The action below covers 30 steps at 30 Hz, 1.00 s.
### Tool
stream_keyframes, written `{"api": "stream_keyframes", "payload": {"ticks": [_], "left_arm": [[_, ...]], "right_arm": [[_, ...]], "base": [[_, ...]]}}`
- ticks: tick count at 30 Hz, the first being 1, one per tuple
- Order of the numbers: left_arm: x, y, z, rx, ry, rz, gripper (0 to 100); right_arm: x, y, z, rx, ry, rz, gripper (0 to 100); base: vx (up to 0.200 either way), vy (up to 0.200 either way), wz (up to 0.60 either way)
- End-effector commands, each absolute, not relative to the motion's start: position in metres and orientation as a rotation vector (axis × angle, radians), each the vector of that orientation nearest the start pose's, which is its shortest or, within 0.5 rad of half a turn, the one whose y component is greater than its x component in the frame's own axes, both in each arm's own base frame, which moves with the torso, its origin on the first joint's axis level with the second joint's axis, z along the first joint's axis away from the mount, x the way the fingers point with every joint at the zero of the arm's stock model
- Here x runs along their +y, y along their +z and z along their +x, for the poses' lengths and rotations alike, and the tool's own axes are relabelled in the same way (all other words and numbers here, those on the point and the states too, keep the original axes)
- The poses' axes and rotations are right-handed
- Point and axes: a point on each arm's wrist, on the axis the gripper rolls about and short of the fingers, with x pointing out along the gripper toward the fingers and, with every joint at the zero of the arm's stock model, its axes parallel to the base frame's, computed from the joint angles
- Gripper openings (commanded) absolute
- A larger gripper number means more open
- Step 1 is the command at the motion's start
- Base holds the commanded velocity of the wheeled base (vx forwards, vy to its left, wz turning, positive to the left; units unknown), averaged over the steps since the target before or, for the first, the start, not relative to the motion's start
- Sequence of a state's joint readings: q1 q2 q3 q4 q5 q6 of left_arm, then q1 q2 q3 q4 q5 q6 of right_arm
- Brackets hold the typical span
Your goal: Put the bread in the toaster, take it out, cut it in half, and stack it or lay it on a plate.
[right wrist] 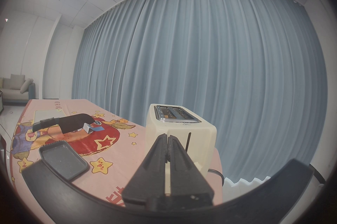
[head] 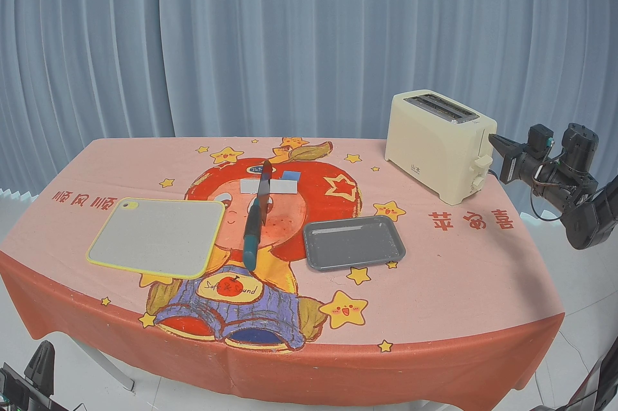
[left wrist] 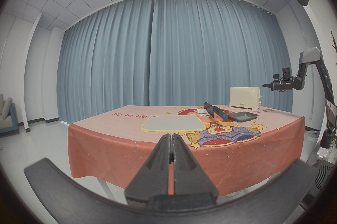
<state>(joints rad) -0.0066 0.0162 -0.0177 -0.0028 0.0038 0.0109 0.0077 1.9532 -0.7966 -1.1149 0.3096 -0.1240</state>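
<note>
We judge early stage: right gripper (right wrist: pixel 167 138) clenched empty by toaster (head: pixel 440 142), 2 o'clock on counter (head: pixel 450 283); left gripper (left wrist: pixel 172 137) clenched; plate (head: pixel 354 243) bare.

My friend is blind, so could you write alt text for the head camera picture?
A cream toaster stands at the far right of the table, the right claw close beside it. Nearer, left to right: a cutting board, a knife, a grey tray.

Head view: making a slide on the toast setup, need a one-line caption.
Toaster far right with the right gripper beside it; cutting board, knife and grey tray in front.
</note>
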Motion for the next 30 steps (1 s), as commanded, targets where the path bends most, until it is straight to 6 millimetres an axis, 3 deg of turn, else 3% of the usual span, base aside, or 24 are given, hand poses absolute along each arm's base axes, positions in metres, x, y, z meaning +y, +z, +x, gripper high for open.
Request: {"api": "stream_keyframes", "payload": {"ticks": [1, 30], "left_arm": [[0.0002, 0.0761, -0.0216, 0.012, -0.002, 0.011, 0], [0.0003, 0.0760, -0.0216, 0.014, -0.003, 0.011, 0]], "right_arm": [[0.0101, 0.1441, 0.3527, 0.023, 0.321, -0.117, 0], [0.0133, 0.1399, 0.3512, 0.036, 0.330, -0.122, 0]], "base": [[0.000, 0.000, 0.00], [0.000, 0.000, 0.00]]}}
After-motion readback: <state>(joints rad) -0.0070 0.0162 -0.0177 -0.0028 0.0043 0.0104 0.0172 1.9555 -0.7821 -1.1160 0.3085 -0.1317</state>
